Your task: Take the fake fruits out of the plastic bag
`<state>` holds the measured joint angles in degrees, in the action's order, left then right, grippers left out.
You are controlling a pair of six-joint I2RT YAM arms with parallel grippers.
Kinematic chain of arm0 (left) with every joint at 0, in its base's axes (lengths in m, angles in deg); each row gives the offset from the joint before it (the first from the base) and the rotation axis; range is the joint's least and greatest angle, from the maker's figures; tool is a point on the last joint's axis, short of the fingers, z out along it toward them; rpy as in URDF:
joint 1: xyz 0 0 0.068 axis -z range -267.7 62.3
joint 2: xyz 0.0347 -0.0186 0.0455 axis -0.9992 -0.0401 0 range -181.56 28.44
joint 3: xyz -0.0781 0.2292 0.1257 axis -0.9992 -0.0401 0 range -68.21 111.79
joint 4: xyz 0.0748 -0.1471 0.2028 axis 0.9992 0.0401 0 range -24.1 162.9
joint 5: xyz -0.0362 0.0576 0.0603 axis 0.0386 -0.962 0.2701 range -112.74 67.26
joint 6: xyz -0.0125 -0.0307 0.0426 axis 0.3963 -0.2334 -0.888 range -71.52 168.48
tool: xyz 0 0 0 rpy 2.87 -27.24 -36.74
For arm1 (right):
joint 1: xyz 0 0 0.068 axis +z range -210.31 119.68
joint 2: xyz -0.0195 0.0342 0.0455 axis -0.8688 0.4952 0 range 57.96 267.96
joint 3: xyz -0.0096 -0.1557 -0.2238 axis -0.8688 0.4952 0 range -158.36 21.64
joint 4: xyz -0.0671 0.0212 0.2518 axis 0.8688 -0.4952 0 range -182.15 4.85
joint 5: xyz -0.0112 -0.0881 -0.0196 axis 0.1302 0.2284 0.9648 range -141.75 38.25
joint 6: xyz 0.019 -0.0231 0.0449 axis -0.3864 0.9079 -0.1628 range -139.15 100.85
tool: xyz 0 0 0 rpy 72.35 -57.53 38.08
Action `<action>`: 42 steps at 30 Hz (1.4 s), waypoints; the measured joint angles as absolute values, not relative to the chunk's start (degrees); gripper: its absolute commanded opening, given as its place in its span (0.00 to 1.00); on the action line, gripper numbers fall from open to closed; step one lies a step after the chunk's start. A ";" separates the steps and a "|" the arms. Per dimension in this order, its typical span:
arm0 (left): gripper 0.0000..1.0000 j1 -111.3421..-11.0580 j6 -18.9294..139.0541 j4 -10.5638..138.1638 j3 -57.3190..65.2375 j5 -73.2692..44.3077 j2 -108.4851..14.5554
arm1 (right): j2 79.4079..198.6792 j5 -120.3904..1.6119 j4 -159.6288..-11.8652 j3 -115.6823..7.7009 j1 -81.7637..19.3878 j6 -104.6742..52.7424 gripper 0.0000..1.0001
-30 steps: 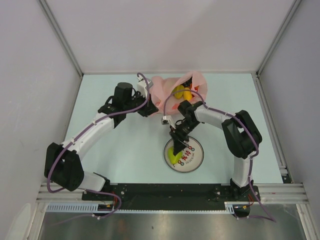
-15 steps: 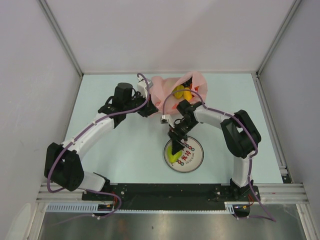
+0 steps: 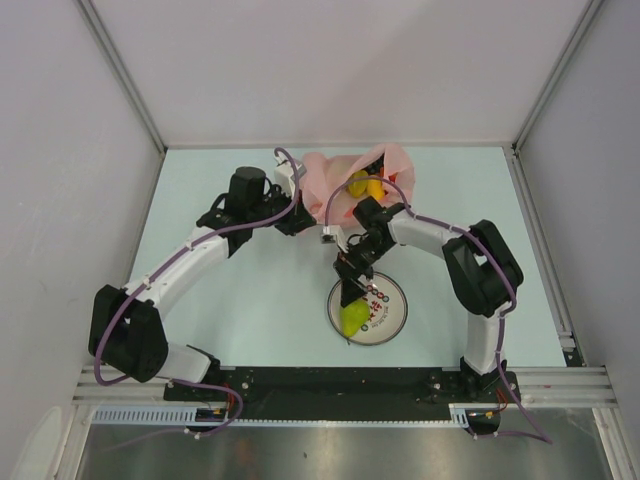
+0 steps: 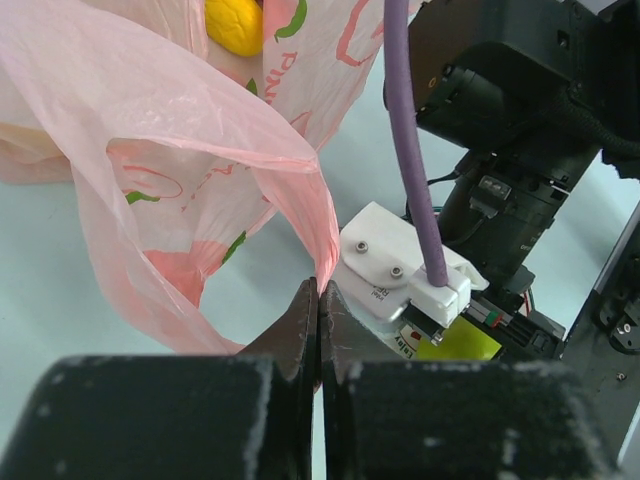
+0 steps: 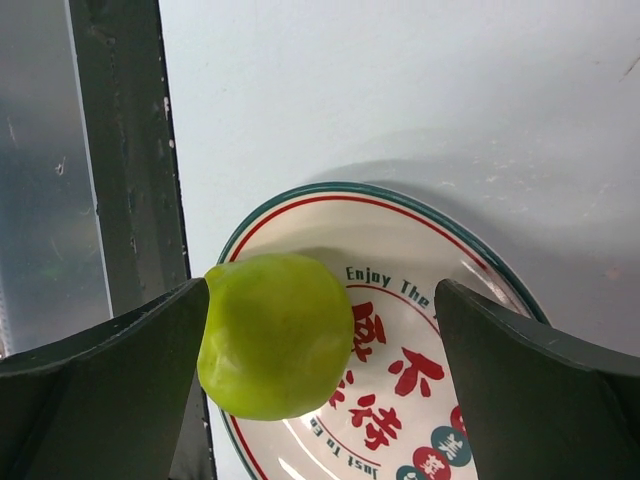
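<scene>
Right hand (image 5: 320, 290) spread over green fruit (image 5: 275, 335) lying near-left on plate (image 5: 400, 205), left hand (image 4: 320, 300) pinching pink bag (image 4: 150, 150) rim at far bench: lift right straight clear, hold mouth open for yellow fruits (image 3: 362, 185) inside.

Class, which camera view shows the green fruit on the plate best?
Right wrist: the green fruit appears large and sharp, resting on the plate. Top external shows it small; left wrist doesn't clearly show it.
</scene>
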<state>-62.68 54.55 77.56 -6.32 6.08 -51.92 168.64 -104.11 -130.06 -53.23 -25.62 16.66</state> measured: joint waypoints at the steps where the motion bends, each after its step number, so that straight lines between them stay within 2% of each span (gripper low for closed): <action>1: 0.00 -62.68 54.55 77.54 -6.32 6.05 -51.94 | 168.42 -104.00 -129.64 -53.23 -25.62 16.25 0.99; 5: 0.00 -62.68 54.55 77.54 -6.32 5.99 -51.94 | 165.47 -102.38 -127.22 -53.16 -25.70 13.54 1.00; 8: 0.00 -62.68 54.24 77.56 -6.32 5.79 -51.92 | 158.58 -98.82 -123.54 -52.94 -26.05 10.34 1.00; 13: 0.00 -62.71 53.24 77.61 -6.56 4.96 -51.33 | 143.96 -83.41 -112.20 -53.10 -27.78 -0.39 1.00; 16: 0.00 -62.79 52.52 77.78 -6.65 4.42 -50.32 | 141.05 -77.35 -105.05 -53.84 -30.73 -7.05 0.89; 19: 0.00 -63.01 52.47 77.80 -6.65 4.24 -49.51 | 143.41 -73.27 -99.54 -54.52 -33.29 -11.73 0.70; 20: 0.00 -63.03 52.52 77.80 -6.63 4.22 -49.45 | 144.83 -72.55 -98.78 -54.71 -33.57 -12.54 0.57; 22: 0.00 -63.12 52.95 77.89 -6.50 4.15 -49.42 | 149.18 -70.91 -97.69 -55.87 -33.59 -14.09 0.45; 26: 0.00 -63.95 57.26 78.26 -4.38 4.72 -49.58 | 159.06 -65.31 -97.60 -60.24 -33.33 -18.44 0.42; 27: 0.00 -64.21 58.37 78.02 -3.33 4.96 -49.75 | 161.01 -64.35 -97.47 -61.01 -33.46 -19.49 0.43; 33: 0.00 -64.65 61.65 75.20 1.61 6.84 -50.89 | 170.62 -59.63 -96.16 -69.62 -34.14 -22.00 0.72; 34: 0.00 -64.65 61.87 74.50 1.79 7.26 -51.09 | 171.96 -58.84 -95.28 -71.13 -34.14 -22.24 0.83; 37: 0.00 -64.65 62.09 73.83 1.79 7.78 -51.89 | 176.29 -55.85 -92.83 -75.54 -33.73 -22.51 0.97; 42: 0.01 -64.63 61.96 73.96 1.74 8.13 -53.07 | 182.69 -51.43 -90.17 -80.29 -32.68 -22.62 1.00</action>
